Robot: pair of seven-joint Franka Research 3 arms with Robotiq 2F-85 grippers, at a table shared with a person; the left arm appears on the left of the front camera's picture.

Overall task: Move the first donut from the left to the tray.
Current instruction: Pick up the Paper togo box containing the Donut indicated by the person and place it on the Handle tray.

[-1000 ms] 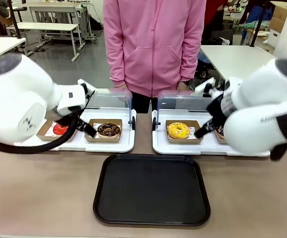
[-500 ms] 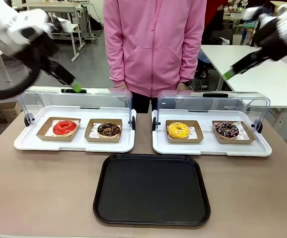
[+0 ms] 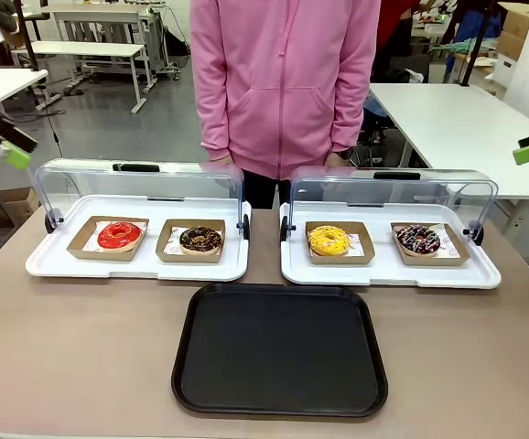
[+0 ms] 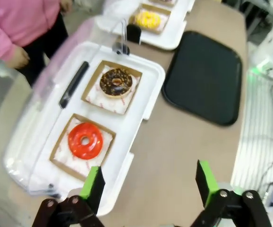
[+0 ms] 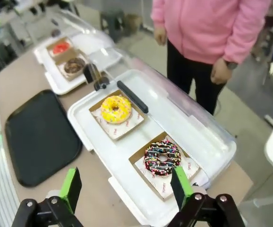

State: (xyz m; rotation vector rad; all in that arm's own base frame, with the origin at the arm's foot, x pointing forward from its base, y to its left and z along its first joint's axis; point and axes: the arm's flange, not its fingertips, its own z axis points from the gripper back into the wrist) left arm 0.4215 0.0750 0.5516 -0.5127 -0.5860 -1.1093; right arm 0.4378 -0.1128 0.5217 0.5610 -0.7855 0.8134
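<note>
Retreat from the tabletop (image 3: 81, 347) was still under way: left gripper (image 4: 150, 166) and right gripper (image 5: 126, 171) hung high, fingers (image 4: 93, 185) wide and empty; red donut (image 3: 119, 235) lay untouched, tray (image 3: 278, 352) unfilled.

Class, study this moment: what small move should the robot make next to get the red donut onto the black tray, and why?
Probably lower the left gripper toward the red donut: its jaws stand open and empty, well above it, and the donut lies uncovered in its box, lid tilted back.
</note>
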